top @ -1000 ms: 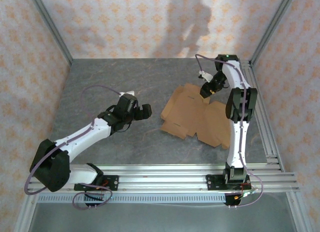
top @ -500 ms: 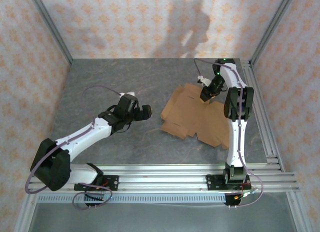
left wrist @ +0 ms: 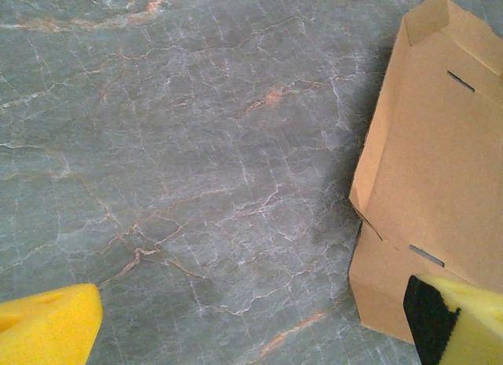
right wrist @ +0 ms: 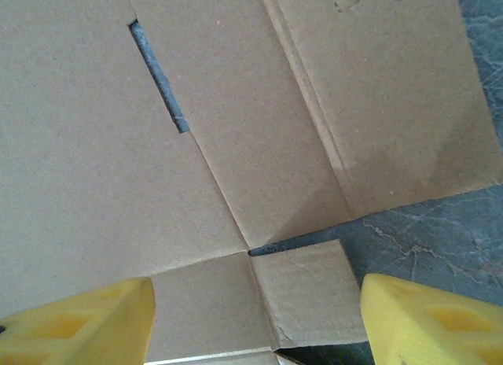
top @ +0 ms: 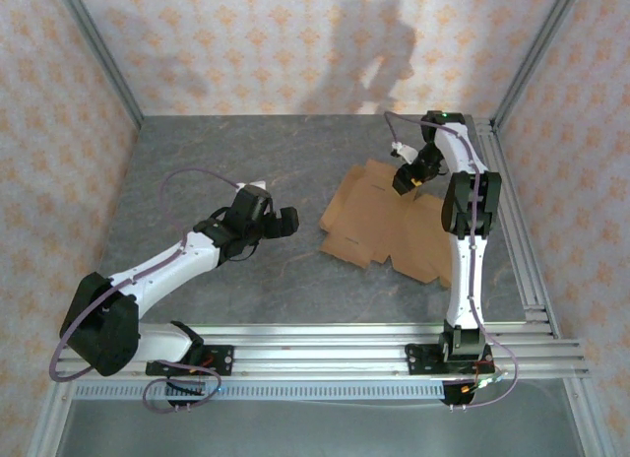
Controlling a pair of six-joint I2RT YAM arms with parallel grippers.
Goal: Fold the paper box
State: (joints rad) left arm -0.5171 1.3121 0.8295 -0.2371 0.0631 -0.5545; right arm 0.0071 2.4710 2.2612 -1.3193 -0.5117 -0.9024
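I find the right gripper (top: 410, 177) spread wide over the paper box (top: 379, 226), seemingly to seize a flap (right wrist: 302, 290); left gripper (top: 283, 221) wide, standing clear.

brown paper box (top: 379, 224), unfolded, lying flat
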